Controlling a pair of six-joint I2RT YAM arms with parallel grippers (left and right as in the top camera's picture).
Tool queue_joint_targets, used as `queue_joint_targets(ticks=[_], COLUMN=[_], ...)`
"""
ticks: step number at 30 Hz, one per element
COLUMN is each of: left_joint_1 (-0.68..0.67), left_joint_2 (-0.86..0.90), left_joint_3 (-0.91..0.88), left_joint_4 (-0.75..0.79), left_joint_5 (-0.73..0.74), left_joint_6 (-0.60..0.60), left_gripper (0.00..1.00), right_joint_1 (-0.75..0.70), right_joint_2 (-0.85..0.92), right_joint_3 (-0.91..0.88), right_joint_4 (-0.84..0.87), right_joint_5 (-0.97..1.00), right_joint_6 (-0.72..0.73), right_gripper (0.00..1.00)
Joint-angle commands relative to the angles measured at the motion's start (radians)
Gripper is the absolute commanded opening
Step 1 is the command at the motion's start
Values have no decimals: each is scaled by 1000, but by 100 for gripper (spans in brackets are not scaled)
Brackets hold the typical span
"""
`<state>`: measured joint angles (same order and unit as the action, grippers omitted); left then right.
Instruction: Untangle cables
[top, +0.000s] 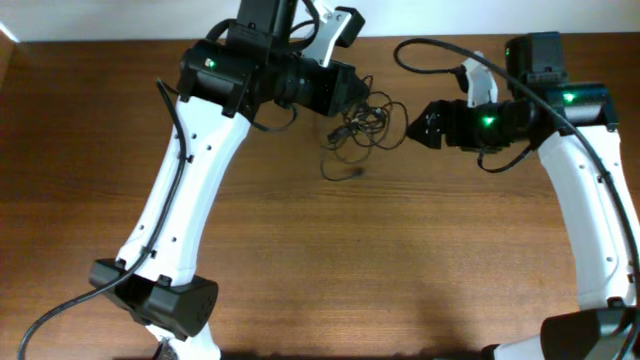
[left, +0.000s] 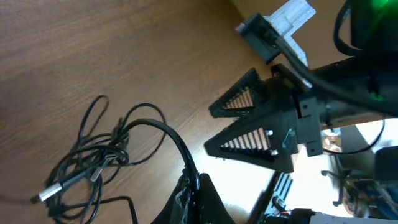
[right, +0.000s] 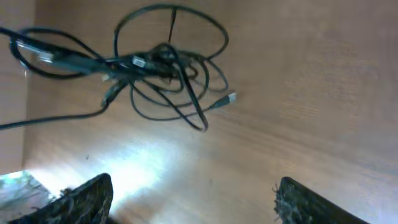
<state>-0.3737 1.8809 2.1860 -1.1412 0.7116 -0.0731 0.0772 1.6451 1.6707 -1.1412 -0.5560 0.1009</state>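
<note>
The cables are thin black cords hanging in a loose tangle above the wooden table, between my two grippers. One strand trails down to a small plug. My left gripper is at the tangle's upper left. In the left wrist view its fingers are shut on one cable strand that arcs back to the bundle. My right gripper is open just right of the tangle, apart from it. In the right wrist view its fingers are spread wide, with the tangle ahead of them.
The brown wooden table stretches in front of the tangle. Its far edge runs close behind the grippers. The open right gripper shows in the left wrist view, facing the left gripper. A thicker arm cable loops over the right arm.
</note>
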Motion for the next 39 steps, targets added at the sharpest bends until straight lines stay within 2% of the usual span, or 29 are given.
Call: queue_joint_targets(ticks=[1, 5, 6, 8, 9, 11, 12, 13, 14, 17, 19, 23, 26, 28, 29, 30, 31, 32, 33, 34, 36, 37, 38, 39], left_joint_1=[31, 87, 98, 117, 135, 170, 187, 204, 214, 222, 223, 222, 233, 258, 275, 287, 288, 287, 286, 287, 288, 288, 288, 284], left_joint_2=[-36, -36, -36, -36, -36, -35, -35, -35, -35, -32, -20, 69, 164, 196, 212, 230, 246, 257, 261, 261, 261, 261, 261, 261], left_joint_3=[10, 10, 10, 10, 10, 9, 9, 8, 8, 7, 6, 6, 6, 6, 6, 6, 6, 6, 6, 6, 6, 6, 6, 6], left_joint_4=[0, -24, -24, -27, -27, -50, -75, -113, -134, -148, -159, -262, -360, -403, -407, -417, -421, -418, -406, -378, -330, -313, -326, -352], left_joint_5=[152, 298, 317, 314, 257, -19, -220, -553, -732, -939, -982, -982, -1036, -1130, -1123, -1115, -1091, -1059, -1016, -915, -772, -625, -406, -274], left_joint_6=[-6, -6, -6, -6, -5, -6, -6, -97, -158, -168, -169, -169, -179, -269, -278, -278, -277, -266, -220, -100, 63, 225, 435, 557], left_gripper=[0, 0, 0, 0, 0, 0, 0, 0, 0, 0, 0, 0, 1, 4, 11, 25, 46, 54, 62, 65, 65, 63, 62, 61], right_joint_1=[34, 46, 54, 53, 51, 29, -8, -51, -83, -225, -290, -300, -270, -190, -142, -98, -61, -28, 11, 40, 89, 93, 75, 45], right_joint_2=[32, 132, 155, 191, 187, 125, 48, -32, -84, -220, -236, -218, -181, -151, -144, -138, -126, -111, -85, -61, 11, 51, 77, 78], right_joint_3=[-22, -35, -35, -35, -33, -31, -31, -31, -31, -31, -31, -35, -106, -138, -138, -138, -139, -139, -139, -139, -139, -139, -139, -138], right_joint_4=[76, 188, 220, 226, 220, 203, 171, 120, 78, -73, -164, -255, -245, -196, -170, -148, -137, -133, -116, -78, 29, 69, 98, 122], right_joint_5=[-8, -63, -61, -61, -62, -61, -32, 57, 110, 210, 210, 309, 297, 287, 287, 287, 287, 287, 288, 288, 288, 288, 308, 306], right_joint_6=[-23, -23, -23, -23, -23, -23, -8, 32, 39, 103, 102, 118, 117, 113, 114, 117, 122, 125, 137, 165, 203, 216, 249, 248], right_gripper=[83, 79, 69, 7, 4, 4, 4, 4, 4, 4, 4, 4, 4, 4, 4, 4, 4, 4, 4, 4, 4, 60, 99, 99])
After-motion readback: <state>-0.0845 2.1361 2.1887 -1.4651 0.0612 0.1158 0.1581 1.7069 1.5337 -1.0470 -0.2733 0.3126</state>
